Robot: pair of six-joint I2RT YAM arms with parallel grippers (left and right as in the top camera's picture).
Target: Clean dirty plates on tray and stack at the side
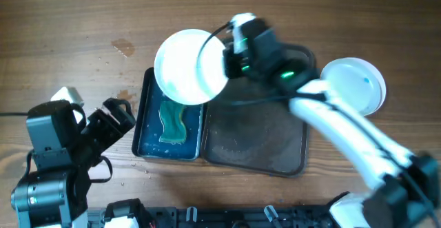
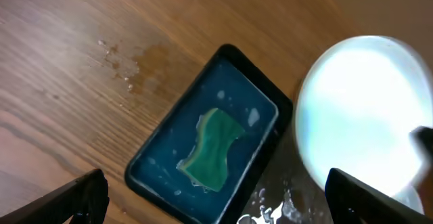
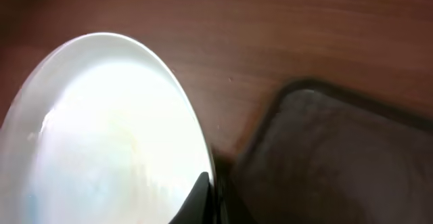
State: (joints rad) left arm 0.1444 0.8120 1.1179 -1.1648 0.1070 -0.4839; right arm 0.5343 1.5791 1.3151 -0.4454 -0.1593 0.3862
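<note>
My right gripper (image 1: 226, 57) is shut on the rim of a white plate (image 1: 189, 66) and holds it above the far edge of the blue basin and the tray. In the right wrist view the plate (image 3: 101, 136) fills the left half, pinched at its rim by my fingers (image 3: 211, 197). It also shows in the left wrist view (image 2: 365, 109). The dark brown tray (image 1: 255, 142) lies bare and wet. Another white plate (image 1: 353, 83) with a small blue mark rests on the table right of the tray. My left gripper (image 2: 216, 200) is open and empty, left of the basin.
A dark blue basin (image 1: 147, 128) holding water and a green sponge (image 1: 172, 121) stands against the tray's left side. Water drops and a stain (image 1: 124, 47) mark the wooden table at the far left.
</note>
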